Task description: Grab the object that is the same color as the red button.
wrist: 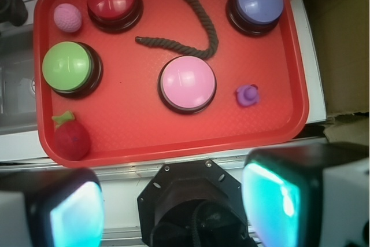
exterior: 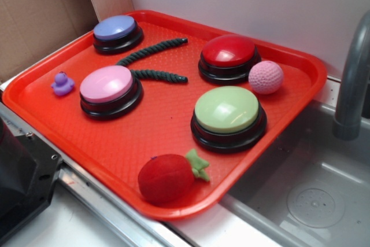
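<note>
Four dome buttons are laid out on the red tray (exterior: 289, 93), and the red button (exterior: 228, 50) is found at the far side, with the pink ball (exterior: 266, 77) just beside it. The green button (exterior: 226, 110) is set nearer, the pink button (exterior: 107, 84) towards the tray's middle, and the purple button (exterior: 114, 28) in a far corner. A dark green rope (exterior: 151, 62) is seen curled between the purple, pink and red buttons. A small purple duck (exterior: 62, 83) is parked near the pink button, close to the tray's edge.

And now the one that matters: the plush strawberry (exterior: 165, 178) is lying on its side at the tray's near edge, its green leafy top (exterior: 198, 164) pointed towards the green button, apart from it. Nothing is touching it.

From the wrist view, the whole tray is taken in from above and the strawberry (wrist: 71, 139) is spotted in the lower left corner of the tray, below the green button (wrist: 68, 66). The claw (wrist: 176, 203) is held well back from the tray, over the table's edge, its two fingers (wrist: 272, 198) spread wide apart with nothing between them. A grey sink basin (exterior: 312, 201) and a faucet (exterior: 354, 79) are seen beside the tray.
</note>
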`<state>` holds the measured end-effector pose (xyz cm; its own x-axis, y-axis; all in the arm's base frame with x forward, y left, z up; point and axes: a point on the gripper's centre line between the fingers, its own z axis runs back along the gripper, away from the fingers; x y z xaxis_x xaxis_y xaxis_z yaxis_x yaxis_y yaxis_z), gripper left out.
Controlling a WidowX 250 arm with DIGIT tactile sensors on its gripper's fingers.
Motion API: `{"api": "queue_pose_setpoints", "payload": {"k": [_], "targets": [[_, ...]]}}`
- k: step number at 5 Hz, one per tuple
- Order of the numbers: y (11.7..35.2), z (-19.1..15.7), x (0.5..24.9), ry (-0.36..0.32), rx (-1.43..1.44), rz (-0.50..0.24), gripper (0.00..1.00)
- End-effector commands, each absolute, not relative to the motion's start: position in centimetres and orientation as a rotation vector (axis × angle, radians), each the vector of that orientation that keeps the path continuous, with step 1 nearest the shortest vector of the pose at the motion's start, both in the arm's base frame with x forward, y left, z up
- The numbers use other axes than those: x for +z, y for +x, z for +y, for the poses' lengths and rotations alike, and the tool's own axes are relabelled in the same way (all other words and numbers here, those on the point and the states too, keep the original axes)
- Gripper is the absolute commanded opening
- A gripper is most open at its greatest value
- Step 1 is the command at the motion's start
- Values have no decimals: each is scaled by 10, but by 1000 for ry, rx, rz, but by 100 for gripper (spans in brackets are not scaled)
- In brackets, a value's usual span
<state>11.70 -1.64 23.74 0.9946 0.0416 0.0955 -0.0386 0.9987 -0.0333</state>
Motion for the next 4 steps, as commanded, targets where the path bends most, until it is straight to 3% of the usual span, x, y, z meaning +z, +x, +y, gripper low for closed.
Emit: {"api": "queue_pose_setpoints", "payload": {"k": [1, 2, 4], "targets": [[117, -16, 237, -31, 40, -96, 100], [114, -56, 216, -36, -31, -134, 100], [98, -111, 174, -58, -154, -59, 100]]}}
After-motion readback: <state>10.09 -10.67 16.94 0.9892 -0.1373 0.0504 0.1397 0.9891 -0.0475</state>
